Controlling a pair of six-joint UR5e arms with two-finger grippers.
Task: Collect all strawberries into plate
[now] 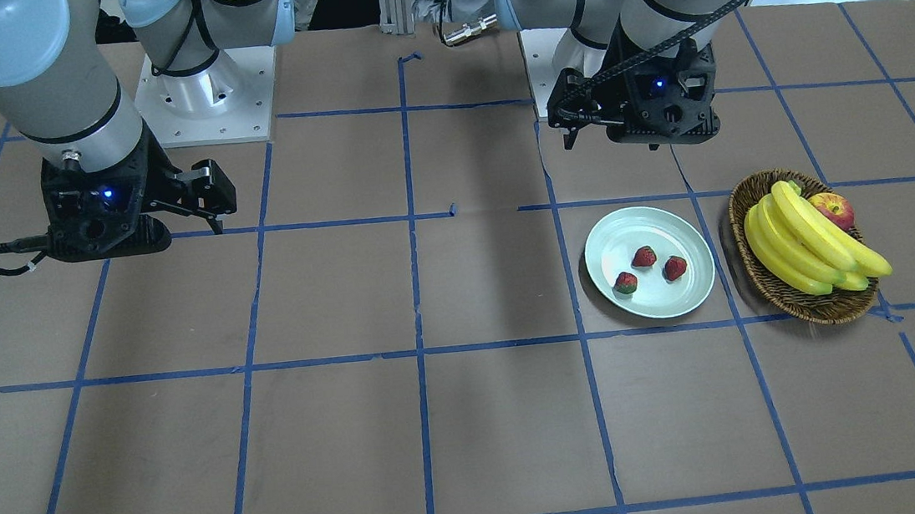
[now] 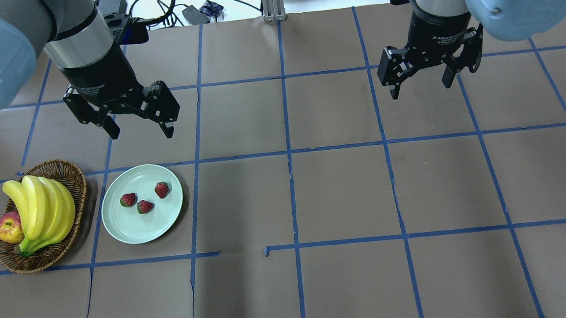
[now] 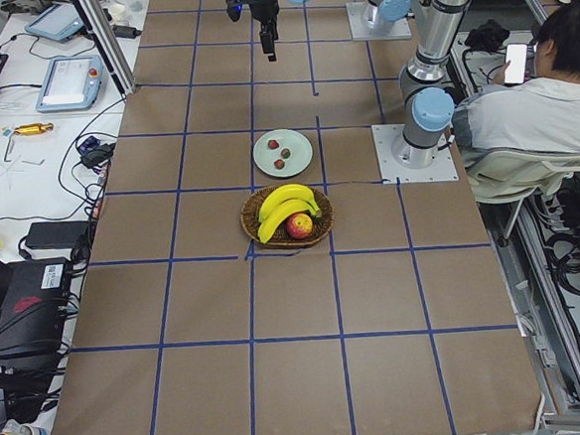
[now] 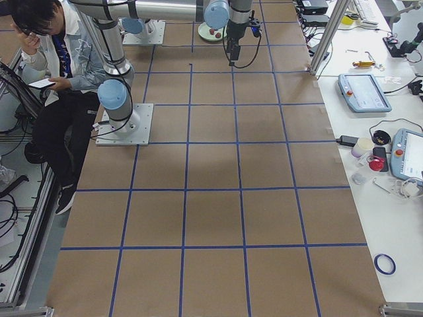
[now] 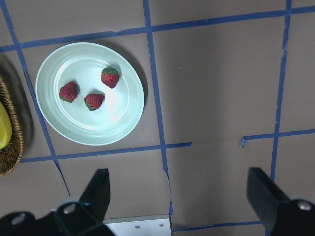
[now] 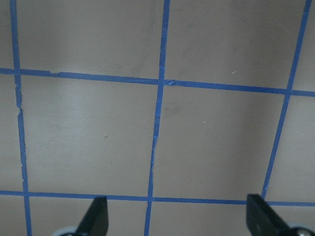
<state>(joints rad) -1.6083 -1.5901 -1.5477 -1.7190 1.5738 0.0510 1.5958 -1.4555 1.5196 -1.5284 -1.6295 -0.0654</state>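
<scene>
Now three red strawberries (image 2: 142,199), on mint-green plate (image 2: 120,227)

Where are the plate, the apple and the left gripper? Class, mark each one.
plate (image 2: 130,228), overhead view, bare surface near its rim.
apple (image 2: 8,229), overhead view, middle of its visible red skin.
left gripper (image 2: 142,134), overhead view, midway between its open fingertips.

Woven wicker basket (image 2: 43,261) with a banana bunch (image 2: 45,208) and a red-yellow apple (image 2: 8,229), on a brown blue-taped table (image 2: 344,194)
</scene>
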